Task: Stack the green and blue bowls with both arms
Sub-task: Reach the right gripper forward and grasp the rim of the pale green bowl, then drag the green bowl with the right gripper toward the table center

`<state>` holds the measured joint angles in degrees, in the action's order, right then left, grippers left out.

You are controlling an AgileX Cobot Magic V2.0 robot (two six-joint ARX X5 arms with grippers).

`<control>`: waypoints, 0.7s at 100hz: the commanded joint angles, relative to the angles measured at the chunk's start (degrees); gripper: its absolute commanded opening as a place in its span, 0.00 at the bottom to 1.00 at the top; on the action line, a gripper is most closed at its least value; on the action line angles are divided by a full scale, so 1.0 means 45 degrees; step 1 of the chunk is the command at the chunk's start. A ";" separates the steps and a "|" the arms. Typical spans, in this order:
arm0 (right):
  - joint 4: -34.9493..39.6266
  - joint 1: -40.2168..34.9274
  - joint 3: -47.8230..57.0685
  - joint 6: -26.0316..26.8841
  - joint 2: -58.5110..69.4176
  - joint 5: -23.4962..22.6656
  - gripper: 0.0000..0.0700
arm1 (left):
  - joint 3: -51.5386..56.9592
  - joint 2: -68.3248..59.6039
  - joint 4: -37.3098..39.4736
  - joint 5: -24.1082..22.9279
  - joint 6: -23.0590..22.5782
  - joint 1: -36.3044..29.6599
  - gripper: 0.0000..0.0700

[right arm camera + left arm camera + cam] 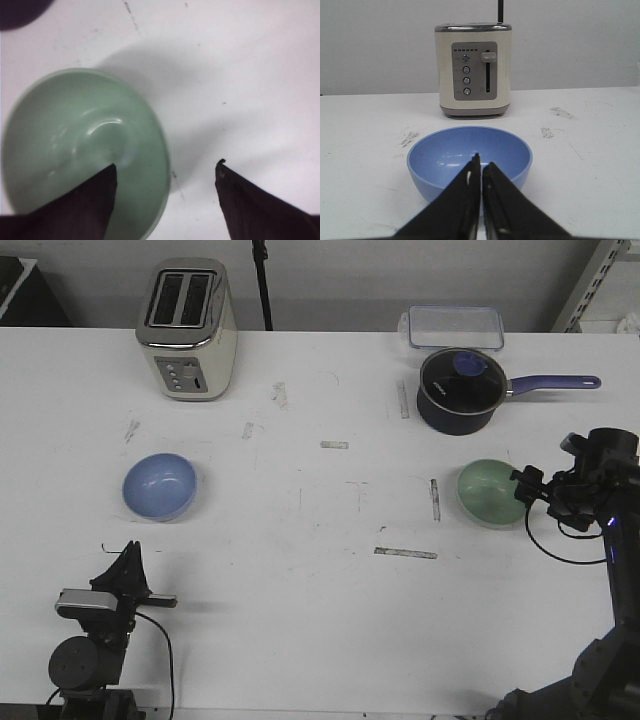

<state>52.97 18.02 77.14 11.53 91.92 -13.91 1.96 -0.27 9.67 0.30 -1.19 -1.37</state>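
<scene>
green bowl rim between parted right tool fingers

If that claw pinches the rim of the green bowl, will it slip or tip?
The pale mint green glossy bowl looks rigid, so it probably won't bend. Its shiny glaze suggests it may slip. The open right gripper straddles one side of the rim, so a lifted bowl could tilt, though it looks small and light.

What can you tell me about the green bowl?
The green bowl is small, round, pale mint and glossy, like glazed ceramic or plastic. It sits upright and empty on the white table, just in front of the navy saucepan. The open right gripper straddles its rim, one finger inside, one outside.
</scene>
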 commanded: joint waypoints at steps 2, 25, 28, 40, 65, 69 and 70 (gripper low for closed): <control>-0.0068 0.0000 0.0267 -0.0243 0.0583 -0.0039 0.62 | -0.0282 0.0019 0.0155 0.0024 -0.0165 0.0005 0.00; -0.0583 -0.0107 0.0262 -0.0335 0.1511 -0.0053 0.61 | -0.0282 0.0019 0.0155 0.0024 -0.0165 0.0005 0.00; -0.0651 -0.0131 0.0257 -0.0335 0.1564 -0.0058 0.61 | -0.0282 0.0019 0.0155 0.0024 -0.0165 0.0005 0.00; -0.0889 -0.0185 0.0257 -0.0335 0.1710 -0.0049 0.57 | -0.0282 0.0019 0.0155 0.0024 -0.0165 0.0005 0.00; -0.1059 -0.0330 0.0257 -0.0330 0.1758 0.0087 0.31 | -0.0282 0.0019 0.0155 0.0024 -0.0165 0.0005 0.00; -0.1054 -0.0359 0.0253 -0.0330 0.1792 0.0092 0.28 | -0.0282 0.0019 0.0160 0.0024 -0.0165 0.0005 0.00; -0.1054 -0.0364 0.0253 -0.0330 0.1802 0.0092 0.28 | -0.0282 0.0019 0.0155 0.0024 -0.0160 0.0005 0.00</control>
<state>48.56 16.56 77.14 10.66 98.43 -13.61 1.96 -0.27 9.69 0.27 -1.19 -1.37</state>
